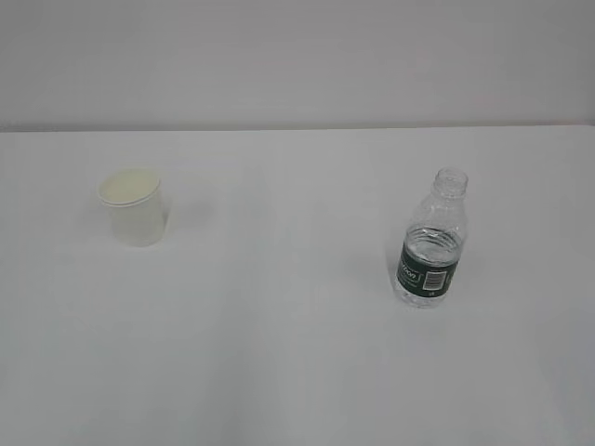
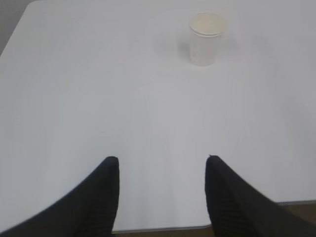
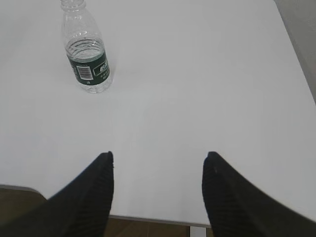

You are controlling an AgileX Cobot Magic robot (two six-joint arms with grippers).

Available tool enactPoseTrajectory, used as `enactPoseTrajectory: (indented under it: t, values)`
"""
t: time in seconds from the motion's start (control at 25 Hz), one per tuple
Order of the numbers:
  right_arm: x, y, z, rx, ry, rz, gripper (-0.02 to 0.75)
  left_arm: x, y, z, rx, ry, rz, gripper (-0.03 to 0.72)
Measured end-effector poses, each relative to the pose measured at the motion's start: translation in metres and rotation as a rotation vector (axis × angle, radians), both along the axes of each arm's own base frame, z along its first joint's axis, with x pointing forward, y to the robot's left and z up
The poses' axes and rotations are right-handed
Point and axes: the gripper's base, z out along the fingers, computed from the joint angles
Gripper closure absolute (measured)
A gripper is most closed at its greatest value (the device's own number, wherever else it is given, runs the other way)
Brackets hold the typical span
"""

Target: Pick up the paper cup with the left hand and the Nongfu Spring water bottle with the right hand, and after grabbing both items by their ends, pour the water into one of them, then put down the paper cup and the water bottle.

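The small white paper cup [image 1: 136, 206] stands upright on the left of the white table [image 1: 279, 353]; in the left wrist view the paper cup [image 2: 205, 38] is far ahead, right of centre. My left gripper [image 2: 162, 159] is open above the table's near edge, nothing between its fingers. The clear Nongfu Spring water bottle [image 1: 431, 242] stands upright and uncapped on the right, with water in its lower part. In the right wrist view the bottle [image 3: 87, 49] is far ahead to the left. My right gripper [image 3: 158, 154] is open and empty. Neither arm shows in the exterior view.
The table's near edge [image 2: 158, 228] runs just under the left fingers, and the near edge [image 3: 148, 219] shows below the right fingers. The table's right edge [image 3: 296, 54] slants along the right wrist view. A plain wall [image 1: 297, 56] stands behind.
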Motion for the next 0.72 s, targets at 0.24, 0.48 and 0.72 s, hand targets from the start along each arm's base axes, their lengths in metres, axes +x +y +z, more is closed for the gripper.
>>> enactPoseTrajectory:
  t: [0.24,0.48,0.72]
  values:
    - [0.0,0.0,0.0,0.0,0.0,0.0,0.309,0.0,0.0,0.0,0.0,0.0,0.0,0.292]
    - [0.0,0.0,0.0,-0.002,0.0,0.001,0.309,0.0,0.0,0.0,0.0,0.0,0.0,0.301]
    - [0.0,0.0,0.0,-0.002,0.0,0.001,0.309,0.0,-0.0002,0.0,-0.002,0.0,-0.001,0.312]
